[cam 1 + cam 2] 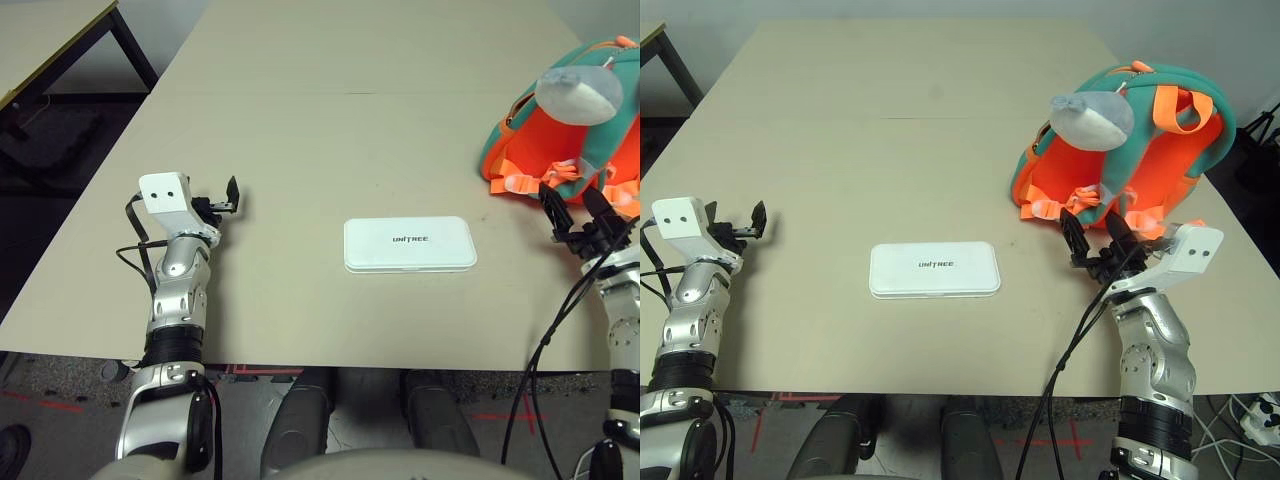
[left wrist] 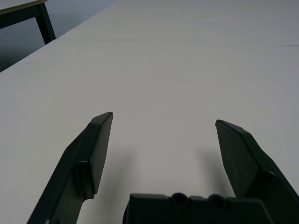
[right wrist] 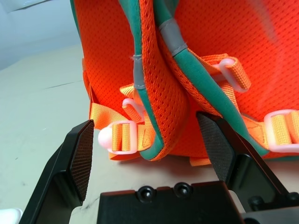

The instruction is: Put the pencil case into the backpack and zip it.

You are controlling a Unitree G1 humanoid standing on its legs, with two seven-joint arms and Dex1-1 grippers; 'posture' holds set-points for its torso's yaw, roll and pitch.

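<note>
One pencil case point(image 1: 934, 269) lies flat on the bench point(image 1: 890, 130), lettering up, midway between my arms and touched by neither. To its right the backpack point(image 1: 1140, 150) sits on the bench with its orange mesh back and straps facing me and a grey plush charm point(image 1: 1092, 118) resting on top. My right gripper point(image 1: 1098, 237) is spread wide just before the lower straps, holding nothing. My left gripper point(image 1: 222, 199) is also wide and empty, well apart over bare bench.

I see even, bright overhead light — soft shadows under the left gripper point(image 2: 163, 122), backpack point(image 3: 196, 70) sharp.
</note>
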